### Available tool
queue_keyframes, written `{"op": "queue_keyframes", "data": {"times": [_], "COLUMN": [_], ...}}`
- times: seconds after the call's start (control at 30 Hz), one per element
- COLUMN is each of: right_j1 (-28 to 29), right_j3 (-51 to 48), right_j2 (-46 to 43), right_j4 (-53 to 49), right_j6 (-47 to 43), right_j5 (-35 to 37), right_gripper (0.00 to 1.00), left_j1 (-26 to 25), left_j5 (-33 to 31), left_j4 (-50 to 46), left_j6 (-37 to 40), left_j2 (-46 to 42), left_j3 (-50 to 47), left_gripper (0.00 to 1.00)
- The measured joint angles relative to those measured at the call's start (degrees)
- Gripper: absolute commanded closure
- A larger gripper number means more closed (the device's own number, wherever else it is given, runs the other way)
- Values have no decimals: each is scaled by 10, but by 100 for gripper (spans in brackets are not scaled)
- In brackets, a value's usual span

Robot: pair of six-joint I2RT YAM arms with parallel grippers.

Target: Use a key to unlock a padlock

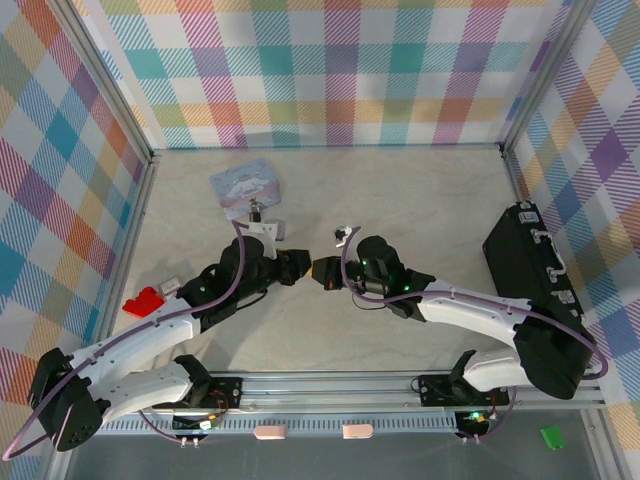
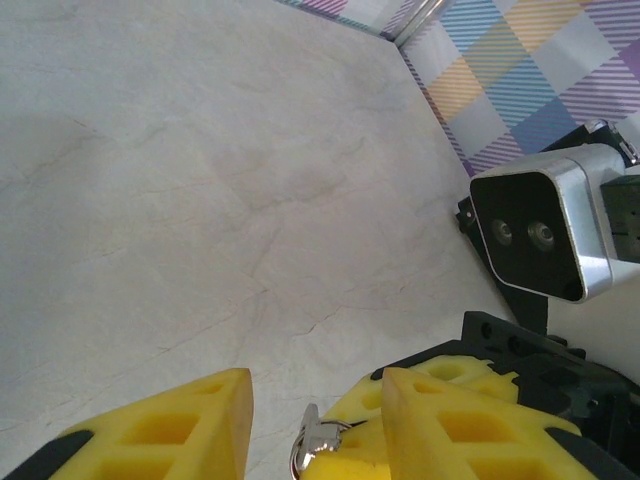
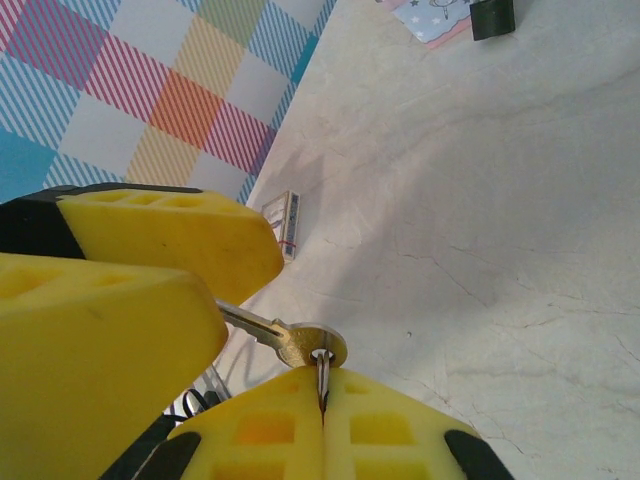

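Right end effector (image 1: 322, 270) (image 3: 322, 378) closed tight, yellow pads pressed flat together and pinching the key (image 3: 300, 342) by a thin metal edge at its round brassy head, silvery blade pointing away toward the left end effector (image 1: 300, 266) (image 2: 318, 388). Tip to tip with it over the middle of the table (image 1: 420, 200), almost touching. Left fingers (image 2: 170, 430) parted, bare table visible in the gap, key blade running in between them; no telling whether either pad touches it. Padlock (image 1: 256, 211) (image 3: 492, 15) small and dark, lying on the table beyond the left end effector, on its far side, well apart from the key, just beside the near edge of a pale-blue cartoon tin (image 1: 243, 183) (image 3: 435, 20). Out past the left end effector, toward the left wall, a small box (image 1: 168, 287) (image 3: 287, 225).
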Motion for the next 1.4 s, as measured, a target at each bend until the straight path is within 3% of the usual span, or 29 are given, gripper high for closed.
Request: {"op": "queue_keyframes", "data": {"times": [0.37, 1.1, 1.23, 1.4], "right_j1": [0, 0, 0, -9], "right_j3": [0, 0, 0, 0], "right_j2": [-7, -19, -24, -37], "right_j4": [0, -1, -5, -7], "right_j6": [-2, -2, -2, -2], "right_j5": [-2, -6, -5, -16], "right_gripper": [100, 100, 100, 69], "left_j1": [0, 0, 0, 0], "left_j5": [0, 5, 7, 4], "left_j4": [0, 0, 4, 17], "left_j6": [-1, -7, -13, -24], "left_j2": [-6, -6, -6, -12], "left_j3": [0, 0, 0, -2], "left_gripper": [71, 99, 100, 100]}}
